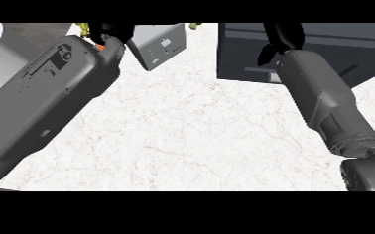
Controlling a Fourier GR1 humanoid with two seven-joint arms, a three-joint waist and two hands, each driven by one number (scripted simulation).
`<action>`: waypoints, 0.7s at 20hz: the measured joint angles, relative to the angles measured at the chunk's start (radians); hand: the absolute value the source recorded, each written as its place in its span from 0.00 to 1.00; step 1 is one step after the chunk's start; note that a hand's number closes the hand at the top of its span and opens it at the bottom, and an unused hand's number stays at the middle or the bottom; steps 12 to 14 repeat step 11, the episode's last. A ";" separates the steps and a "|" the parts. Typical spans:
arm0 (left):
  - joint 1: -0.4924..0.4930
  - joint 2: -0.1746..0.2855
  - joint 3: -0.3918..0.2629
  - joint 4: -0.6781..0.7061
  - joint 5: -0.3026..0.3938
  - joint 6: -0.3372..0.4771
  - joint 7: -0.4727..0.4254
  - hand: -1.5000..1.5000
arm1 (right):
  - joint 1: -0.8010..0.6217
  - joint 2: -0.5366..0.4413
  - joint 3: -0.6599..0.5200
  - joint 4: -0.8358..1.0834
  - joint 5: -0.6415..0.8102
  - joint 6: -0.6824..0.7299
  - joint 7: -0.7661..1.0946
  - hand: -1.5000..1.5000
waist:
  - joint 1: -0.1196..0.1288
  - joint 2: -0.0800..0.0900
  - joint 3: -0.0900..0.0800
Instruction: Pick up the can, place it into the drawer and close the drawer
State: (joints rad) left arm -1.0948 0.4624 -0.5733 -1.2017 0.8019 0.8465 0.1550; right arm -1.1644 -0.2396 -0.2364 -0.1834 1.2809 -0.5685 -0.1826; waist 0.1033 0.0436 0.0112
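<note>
No can shows anywhere in the head view. A dark grey drawer unit [242,49] stands at the back right, with a paler bar [262,74] along its near face. My right hand [284,35] is up against this unit, its thumb slanting down to the left and nothing visible in it; its upper part is cut off by the view's edge. My left hand [113,30] sits at the top left, mostly out of view, with a small orange bit [99,44] beside its wrist.
A light grey box [157,44] stands tilted at the back, between the two hands. Small yellow-green items [84,28] peek in at the top edge. White marble counter [190,129] spreads across the middle. My left forearm [51,89] fills the left side.
</note>
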 measured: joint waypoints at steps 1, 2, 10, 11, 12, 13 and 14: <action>0.007 0.001 -0.002 -0.004 -0.001 -0.001 0.001 0.00 | -0.002 0.000 -0.023 0.002 -0.026 0.015 -0.029 0.00 | -0.001 0.000 0.000; 0.005 0.002 -0.003 -0.010 -0.003 0.002 0.004 0.00 | -0.005 0.001 -0.047 0.003 -0.052 0.030 -0.055 0.00 | -0.002 0.000 0.001; 0.026 0.026 -0.004 -0.047 -0.012 0.008 0.021 0.00 | -0.029 0.017 -0.261 0.000 -0.280 0.160 -0.200 0.00 | -0.010 -0.006 0.001; 0.029 0.028 -0.004 -0.050 -0.015 0.011 0.023 0.00 | -0.030 0.016 -0.280 0.001 -0.300 0.174 -0.214 0.00 | -0.009 -0.005 0.000; 0.029 0.028 -0.004 -0.050 -0.015 0.011 0.023 0.00 | -0.030 0.016 -0.280 0.001 -0.300 0.174 -0.214 0.00 | -0.009 -0.005 0.000; 0.029 0.028 -0.004 -0.050 -0.015 0.011 0.023 0.00 | -0.030 0.016 -0.280 0.001 -0.300 0.174 -0.214 0.00 | -0.009 -0.005 0.000; 0.029 0.028 -0.004 -0.050 -0.015 0.011 0.023 0.00 | -0.030 0.016 -0.280 0.001 -0.300 0.174 -0.214 0.00 | -0.009 -0.005 0.000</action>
